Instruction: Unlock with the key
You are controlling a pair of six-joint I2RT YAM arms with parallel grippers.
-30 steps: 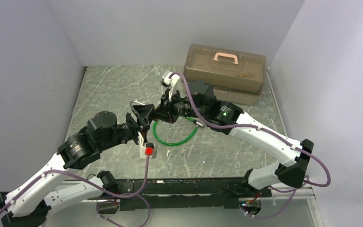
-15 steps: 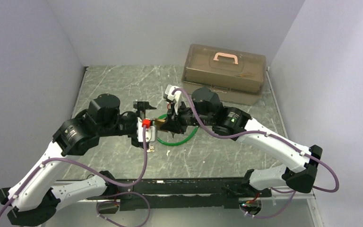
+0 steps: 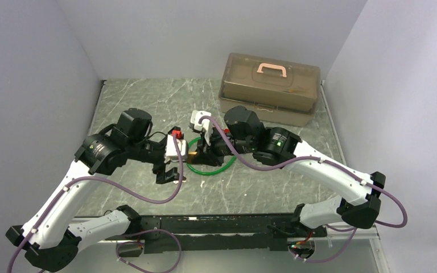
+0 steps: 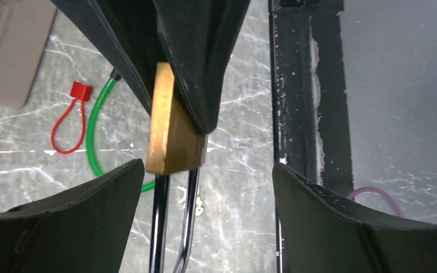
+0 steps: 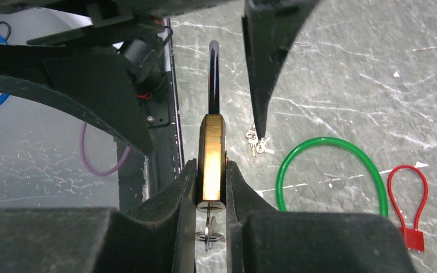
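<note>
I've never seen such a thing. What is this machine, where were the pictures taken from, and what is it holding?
These are two robot arms bolted to a table, each ending in a two-finger gripper. One picture looks down from above; the other two come from cameras on the wrists. The right gripper is shut on a brass padlock; the left gripper is open, facing it. On the table lie small keys, a green cable loop, a red loop and a brown toolbox.
</note>
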